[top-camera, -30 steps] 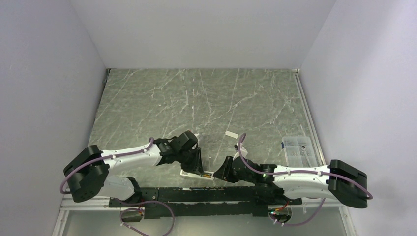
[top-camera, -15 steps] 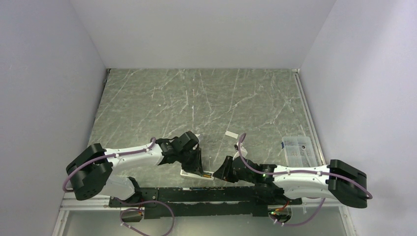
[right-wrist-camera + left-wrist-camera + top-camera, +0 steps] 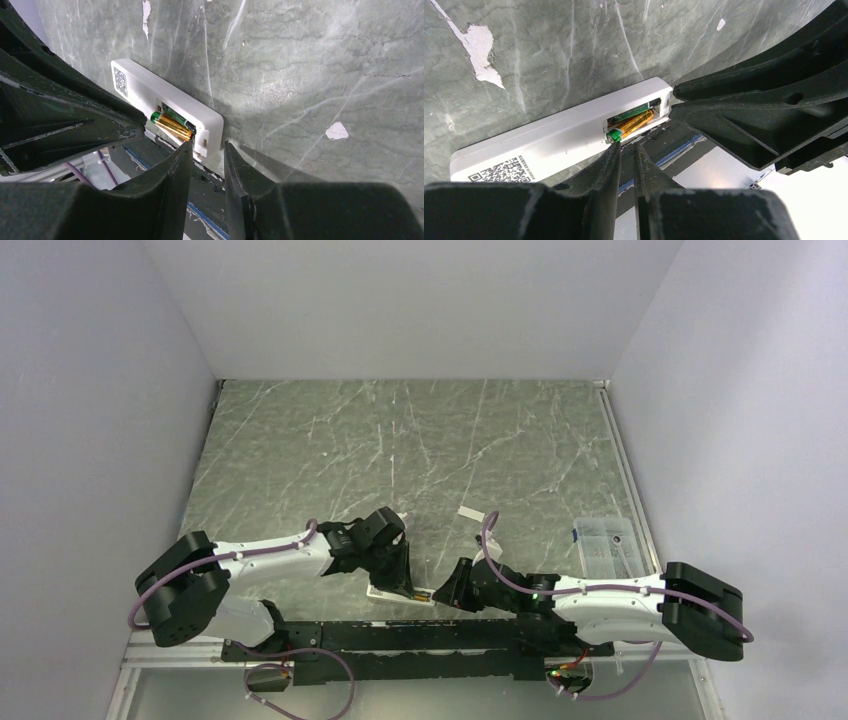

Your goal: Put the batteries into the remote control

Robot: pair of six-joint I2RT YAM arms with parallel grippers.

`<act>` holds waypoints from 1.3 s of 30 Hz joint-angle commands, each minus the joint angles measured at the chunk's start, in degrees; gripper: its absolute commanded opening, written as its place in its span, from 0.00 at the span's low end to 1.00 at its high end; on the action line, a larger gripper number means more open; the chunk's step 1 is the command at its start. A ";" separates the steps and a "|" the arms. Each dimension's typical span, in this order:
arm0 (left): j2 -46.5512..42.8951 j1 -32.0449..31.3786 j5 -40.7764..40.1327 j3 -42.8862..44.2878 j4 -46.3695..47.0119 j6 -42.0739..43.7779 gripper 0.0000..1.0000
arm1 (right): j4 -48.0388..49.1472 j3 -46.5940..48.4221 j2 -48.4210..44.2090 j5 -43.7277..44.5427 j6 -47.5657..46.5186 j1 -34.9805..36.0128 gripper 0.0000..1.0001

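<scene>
The remote control, a slim bar of smooth white plastic with squared ends and softly rounded edges, lay flat on the table, whose grey-green, marble-veined top showed pale chips and scratches. It sat at the six o'clock edge of that top, between the two grippers and back side up. In the overhead view its long axis ran from nine o'clock to three o'clock. A printed square code marked the nine o'clock end, and the open battery recess was at the three o'clock end. The batteries, two slim cylinders, lay along the same axis. One, dark green, sat low at the far side of the recess. The other, glossy gold with a green cap, lay on the near side with its green end raised at the recess's lip and pointing toward nine o'clock. The left gripper, matte black and tapered, was nearly pinched together, with only a sliver of gap and nothing in it; one fingertip touched the green cap. The right gripper, of the same black plastic, had its fingertips against the remote's three o'clock end. A small flat white cover piece lay well apart at about one o'clock from the remote. A clear plastic box stood near the table's three o'clock edge.
</scene>
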 commanded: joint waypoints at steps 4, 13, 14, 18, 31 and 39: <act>0.29 -0.52 -1.28 0.59 -0.20 0.50 0.20 | 2.47 0.36 0.32 0.08 0.39 -0.22 0.32; 0.72 -0.79 -1.91 0.53 -0.66 0.52 0.20 | 2.37 0.48 0.46 -0.05 0.28 -0.22 0.31; 0.80 -0.77 -1.91 0.46 -0.54 0.52 0.20 | 2.25 0.52 0.46 -0.01 0.28 -0.22 0.32; 1.32 -0.90 -2.00 0.59 -0.60 0.61 0.20 | 2.10 0.59 0.38 -0.01 0.30 -0.22 0.32; 1.81 -1.10 -1.82 1.29 -0.58 0.96 0.17 | 1.81 0.40 0.28 -0.08 0.28 -0.22 0.31; 2.80 -1.51 -1.60 2.10 -0.48 1.47 0.14 | 2.70 0.08 0.81 -0.27 0.53 -0.22 0.31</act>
